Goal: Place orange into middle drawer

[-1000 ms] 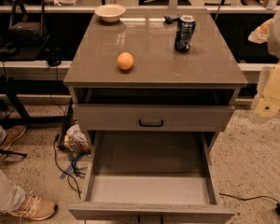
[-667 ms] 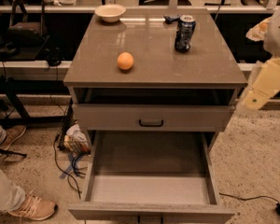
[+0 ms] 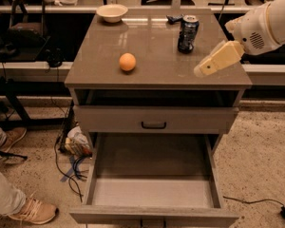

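Your gripper [image 3: 205, 69] hangs over the tabletop [image 3: 156, 51] near its front right corner, well apart from the orange [image 3: 127, 61]. Whether it is open or closed cannot be told from this angle, so check that before you commit. The orange sits by itself left of the middle of the top, closer to the front edge than the back, and nothing touches it. The step in hand looks like the reach. Travel left along the front edge rather than across the back, because the drinks can [image 3: 187, 33] stands toward the back right corner and a wide sweep could clip it. The bowl [image 3: 112, 12] at the back edge is out of your path. Come down on the orange from above and centred: it is round and smooth, so an off-centre squeeze will likely send it rolling toward an edge. The middle drawer [image 3: 152, 194] is already pulled out below the front edge, floor bare, under the closed drawer front [image 3: 154, 118] with the black handle. Once you are holding the orange, carry it out past the front edge and lower it in gently.
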Robot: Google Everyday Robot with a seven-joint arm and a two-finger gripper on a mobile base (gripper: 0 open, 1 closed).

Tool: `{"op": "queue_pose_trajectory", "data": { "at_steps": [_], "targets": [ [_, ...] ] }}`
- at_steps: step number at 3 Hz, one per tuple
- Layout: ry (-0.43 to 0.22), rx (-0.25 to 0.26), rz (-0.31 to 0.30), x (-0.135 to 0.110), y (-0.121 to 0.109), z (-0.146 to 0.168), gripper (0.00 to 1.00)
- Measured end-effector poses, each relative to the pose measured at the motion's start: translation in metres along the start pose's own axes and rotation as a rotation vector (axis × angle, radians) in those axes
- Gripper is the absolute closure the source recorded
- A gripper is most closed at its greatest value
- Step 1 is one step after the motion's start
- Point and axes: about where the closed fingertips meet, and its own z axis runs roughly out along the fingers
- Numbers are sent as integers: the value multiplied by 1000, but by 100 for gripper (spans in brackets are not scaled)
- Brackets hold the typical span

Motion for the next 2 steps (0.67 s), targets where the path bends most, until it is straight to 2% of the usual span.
{"op": "queue_pose_trajectory", "data": {
  "at_steps": [1,2],
  "targets": [
    [2,-2,-1,0,1,0,0],
    [-28,-57,-22,-15,23,52,0]
  ]
}}
